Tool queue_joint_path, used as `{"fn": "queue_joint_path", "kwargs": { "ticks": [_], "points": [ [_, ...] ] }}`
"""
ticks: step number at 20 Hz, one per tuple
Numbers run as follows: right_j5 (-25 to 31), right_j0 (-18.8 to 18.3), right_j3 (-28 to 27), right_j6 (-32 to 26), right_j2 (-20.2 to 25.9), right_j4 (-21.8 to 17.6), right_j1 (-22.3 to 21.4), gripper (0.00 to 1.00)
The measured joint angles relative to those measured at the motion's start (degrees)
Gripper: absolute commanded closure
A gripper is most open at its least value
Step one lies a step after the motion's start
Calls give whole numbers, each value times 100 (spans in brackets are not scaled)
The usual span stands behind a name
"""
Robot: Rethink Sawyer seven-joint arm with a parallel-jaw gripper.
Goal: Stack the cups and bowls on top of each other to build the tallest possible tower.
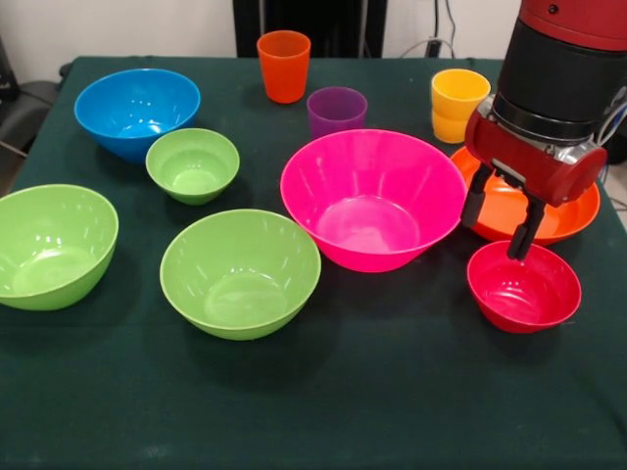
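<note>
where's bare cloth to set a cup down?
Wide bare strip along the near edge, in front of the big green bowl and red bowl. Crowded around the pink bowl, where the gripper hangs by the orange bowl.

Seven bowls stand on the worktop [392,411]: three green ones, namely a small one [193,164], a large one at the left edge [54,246] and a large one near the middle [240,273]; one blue bowl [137,111]; one large pink bowl [372,199]; one orange bowl [490,211]; and one small red bowl [523,287]. There are three cups: one orange [284,66], one purple [337,111] and one yellow [458,105].
</note>
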Motion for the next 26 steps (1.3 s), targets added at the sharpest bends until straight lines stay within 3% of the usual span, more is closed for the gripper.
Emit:
{"fn": "queue_joint_path", "kwargs": {
  "ticks": [26],
  "points": [
    [43,48,2,1,-146,-1,-228,0]
  ]
}}
